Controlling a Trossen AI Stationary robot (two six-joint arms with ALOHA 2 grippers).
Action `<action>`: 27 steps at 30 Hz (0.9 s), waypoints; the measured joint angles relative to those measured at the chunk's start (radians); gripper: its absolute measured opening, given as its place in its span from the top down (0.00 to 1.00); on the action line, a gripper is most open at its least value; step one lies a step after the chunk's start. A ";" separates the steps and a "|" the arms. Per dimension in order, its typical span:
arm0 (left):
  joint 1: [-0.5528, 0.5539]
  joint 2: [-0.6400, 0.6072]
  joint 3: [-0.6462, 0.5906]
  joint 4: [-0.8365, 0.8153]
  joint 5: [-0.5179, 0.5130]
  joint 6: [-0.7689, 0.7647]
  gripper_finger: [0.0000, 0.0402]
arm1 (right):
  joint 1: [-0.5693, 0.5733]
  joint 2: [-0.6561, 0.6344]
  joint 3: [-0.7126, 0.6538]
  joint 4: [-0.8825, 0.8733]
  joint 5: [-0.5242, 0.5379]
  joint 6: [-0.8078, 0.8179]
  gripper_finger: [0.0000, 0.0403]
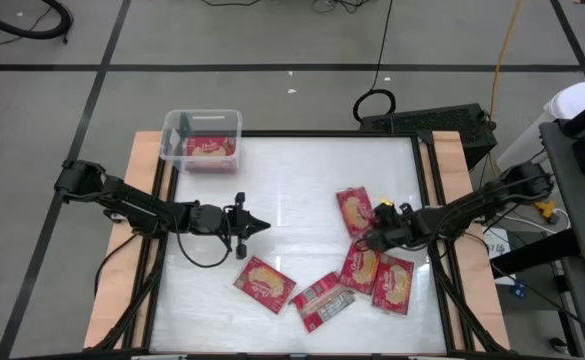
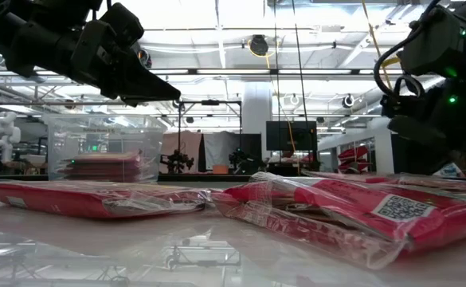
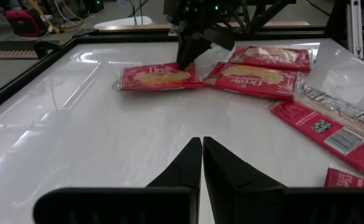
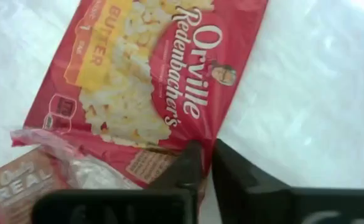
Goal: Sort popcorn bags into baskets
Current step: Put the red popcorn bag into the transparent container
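White table (image 1: 302,200), mid-frame: clear rectangular plastic bin (image 1: 203,139) at upper left already holds packets; right gripper (image 1: 367,239), fingers pinched on the edge of a flat red popcorn packet (image 1: 355,211) right of centre, must next lift it binward; left gripper (image 1: 260,226) waits closed, empty.

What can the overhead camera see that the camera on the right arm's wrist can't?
Only the high view shows the clear basket with packets inside, four more popcorn bags, and the left gripper, shut and waiting mid-table. Only the right wrist view shows the print on the bag: butter popcorn, brand name readable. Both show that bag and the right gripper, shut at its edge.
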 joint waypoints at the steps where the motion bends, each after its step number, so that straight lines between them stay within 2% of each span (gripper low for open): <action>1: 0.000 0.000 0.000 0.000 0.000 0.000 0.95 | 0.000 0.000 0.000 0.013 0.006 -0.025 0.98; 6: 0.005 0.000 0.000 0.009 0.000 0.010 0.95 | -0.001 -0.001 0.000 0.090 0.046 -0.166 0.98; 14: 0.039 0.000 0.000 0.119 0.000 0.010 0.95 | -0.009 -0.039 0.000 0.325 0.103 -0.563 1.00; 22: 0.080 0.000 0.001 0.142 -0.002 0.009 0.95 | -0.043 -0.062 0.001 0.595 0.098 -0.891 1.00; 27: 0.114 0.000 0.001 0.141 -0.001 0.009 0.87 | -0.065 -0.062 0.002 0.736 0.089 -1.089 1.00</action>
